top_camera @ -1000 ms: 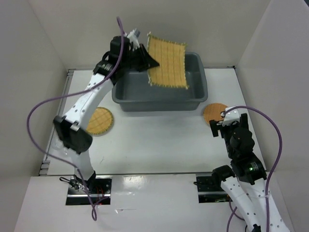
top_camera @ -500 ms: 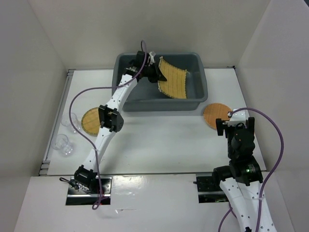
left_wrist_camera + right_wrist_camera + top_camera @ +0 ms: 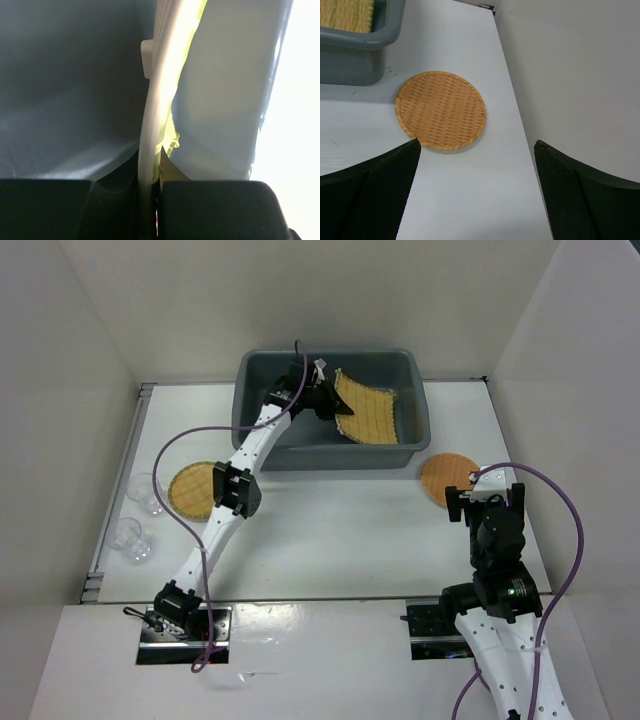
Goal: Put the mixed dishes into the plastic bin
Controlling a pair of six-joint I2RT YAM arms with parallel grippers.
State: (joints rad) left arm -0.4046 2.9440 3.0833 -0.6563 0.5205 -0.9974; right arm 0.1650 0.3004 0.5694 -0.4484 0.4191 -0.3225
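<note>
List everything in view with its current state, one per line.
Yellow mat: tilted inside the bin, clamped at one edge.
Grey bin: on the table, holding only the mat.
Left gripper: jaws shut on the mat.
Right gripper: jaws open, empty, near the right plate.
Right plate: flat on the table, untouched.
Left plate: flat on the table, outside the bin.
Two clear cups: on the table, outside the bin.

I can read no text, label, brand, number or sign in any of my three views. The bin (image 3: 330, 454) is plain grey, the mat (image 3: 372, 412) shows only its grid, the left plate (image 3: 195, 488) and right plate (image 3: 446, 477) show only their weave, and the counter (image 3: 330, 530) is plain white.
</note>
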